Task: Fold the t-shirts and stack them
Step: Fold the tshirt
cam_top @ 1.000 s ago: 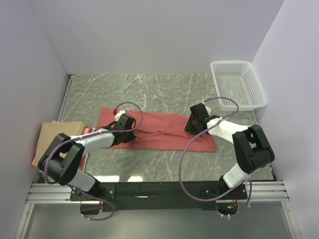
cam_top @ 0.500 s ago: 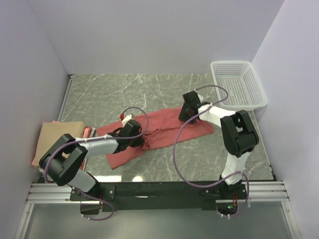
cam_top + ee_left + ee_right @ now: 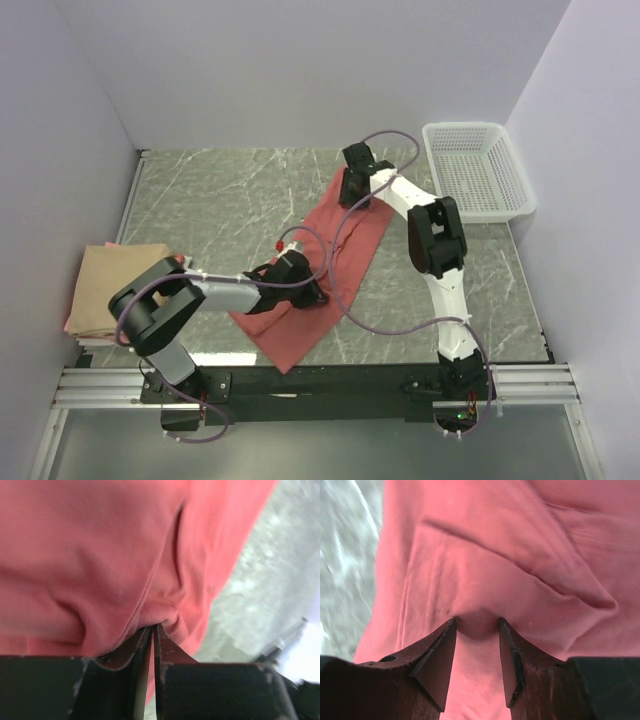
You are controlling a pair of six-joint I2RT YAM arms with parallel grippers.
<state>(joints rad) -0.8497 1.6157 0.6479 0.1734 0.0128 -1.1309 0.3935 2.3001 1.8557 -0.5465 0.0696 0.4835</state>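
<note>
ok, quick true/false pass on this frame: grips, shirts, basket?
1. Both grippers hold the salmon-red shirt. False: the left gripper pinches a fold of its fabric, but the right gripper's fingers stand apart on it.
2. The basket has a shirt in it. False: no shirt shows inside it.
3. The tan shirt lies at the table's left edge, apart from the salmon-red shirt. True.
4. The left gripper stands wide open. False: its jaws are nearly together, clamped on thin cloth.
</note>
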